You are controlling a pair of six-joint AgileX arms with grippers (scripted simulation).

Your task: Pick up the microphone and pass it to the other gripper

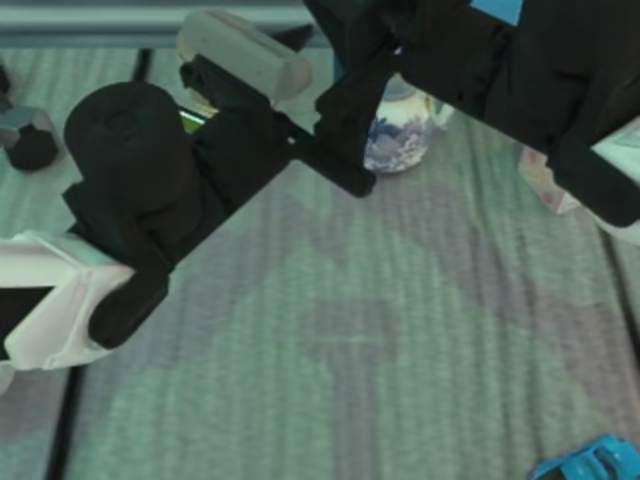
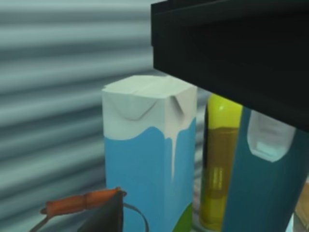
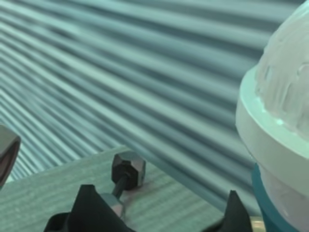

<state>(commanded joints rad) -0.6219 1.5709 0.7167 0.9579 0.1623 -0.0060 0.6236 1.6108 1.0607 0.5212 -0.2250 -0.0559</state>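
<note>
Above the far middle of the table [image 1: 400, 330], set tip to tip: the left gripper [image 1: 290, 135] entering from the top view's lower left, and the other gripper [image 1: 345, 150], bulky and all black, entering from the upper right. Concealed most of the microphone [image 2: 270, 193], but not its head, beneath both in the top view. Showed its teal handle and white switch patch close to the left wrist camera, directly under the other gripper's black body, and its round whitish head close to the right wrist camera. Held the right jaws spread wide, with a dumbbell [image 3: 128, 171] on the table visible through the gap and the head just beside one tip. Could not tell the state of the left jaws. Placed behind the handle: a milk carton [image 2: 149, 159] and a yellow bottle [image 2: 219, 164]. Placed just beyond the meeting point: a blue-and-white teapot [image 1: 400, 140].
</note>
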